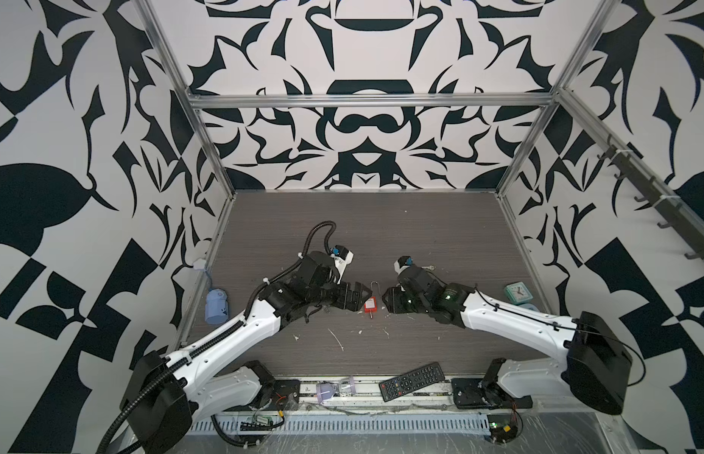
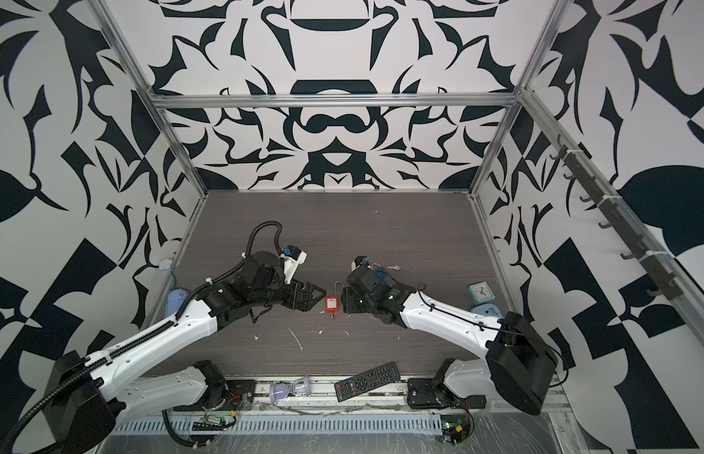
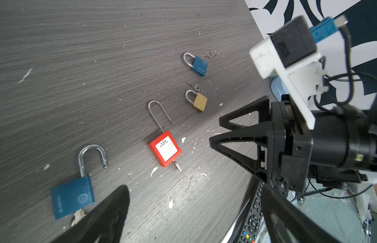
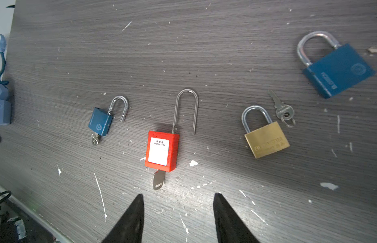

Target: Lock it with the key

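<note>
Red padlock lies flat on the grey table between the two claws, its shackle open and key in its base, the left claw spread wide and empty, the right claw half open, gripping nothing, just short of the key.

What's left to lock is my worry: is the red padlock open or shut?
Open. On the red padlock, the shackle has one leg hanging free beside the body; the key is in its keyhole.
</note>
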Robot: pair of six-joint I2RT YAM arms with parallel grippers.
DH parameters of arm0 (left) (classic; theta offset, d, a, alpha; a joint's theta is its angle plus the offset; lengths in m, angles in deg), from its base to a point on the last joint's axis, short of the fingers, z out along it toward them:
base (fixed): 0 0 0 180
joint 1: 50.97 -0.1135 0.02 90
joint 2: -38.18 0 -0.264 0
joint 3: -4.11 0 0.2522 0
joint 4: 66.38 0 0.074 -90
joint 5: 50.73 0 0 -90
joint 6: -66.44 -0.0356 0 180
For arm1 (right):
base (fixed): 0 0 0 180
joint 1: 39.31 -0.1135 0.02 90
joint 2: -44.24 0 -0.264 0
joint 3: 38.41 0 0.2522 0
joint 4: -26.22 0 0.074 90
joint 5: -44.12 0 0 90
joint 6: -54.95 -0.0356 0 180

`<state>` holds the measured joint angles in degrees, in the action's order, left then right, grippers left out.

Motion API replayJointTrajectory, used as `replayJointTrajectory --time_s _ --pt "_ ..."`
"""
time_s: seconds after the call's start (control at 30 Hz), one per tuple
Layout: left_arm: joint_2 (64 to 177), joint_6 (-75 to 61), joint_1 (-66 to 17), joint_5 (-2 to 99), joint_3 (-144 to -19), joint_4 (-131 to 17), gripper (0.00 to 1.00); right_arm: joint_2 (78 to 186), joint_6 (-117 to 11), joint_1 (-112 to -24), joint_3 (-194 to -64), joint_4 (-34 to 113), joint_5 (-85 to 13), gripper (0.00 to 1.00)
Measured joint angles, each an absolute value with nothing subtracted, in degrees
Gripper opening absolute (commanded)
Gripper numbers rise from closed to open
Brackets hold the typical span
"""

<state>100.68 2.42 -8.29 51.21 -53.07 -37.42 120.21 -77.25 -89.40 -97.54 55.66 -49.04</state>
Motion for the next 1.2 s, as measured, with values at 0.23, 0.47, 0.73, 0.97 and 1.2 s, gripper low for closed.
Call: replayJointTrajectory --time_s 0.23,0.47,0.73,0.97,1.2 --pt "96.9 3.8 -8.3 51.7 -50.7 -38.0 0.99 122.4 -77.6 -91.3 -99.9 55.7 -51.0 0.54" --pt "95.7 3.9 -8.3 51.6 -50.7 -37.4 0.99 124.6 -78.2 -91.9 -101.1 56.5 -52.1 0.54" --pt "92.9 5.7 -8.3 51.7 -47.6 -39.5 0.99 126.5 -78.6 -94.1 -102.9 59.5 -54.7 0.58" --pt "91.9 7.2 -8.8 52.1 -45.0 -41.0 0.99 128.7 -78.7 -95.8 -103.4 60.0 -57.1 0.6" --pt "91.0 9.1 -10.0 53.0 -43.9 -43.1 0.99 131.9 -78.3 -96.3 -105.4 60.1 -58.4 0.67"
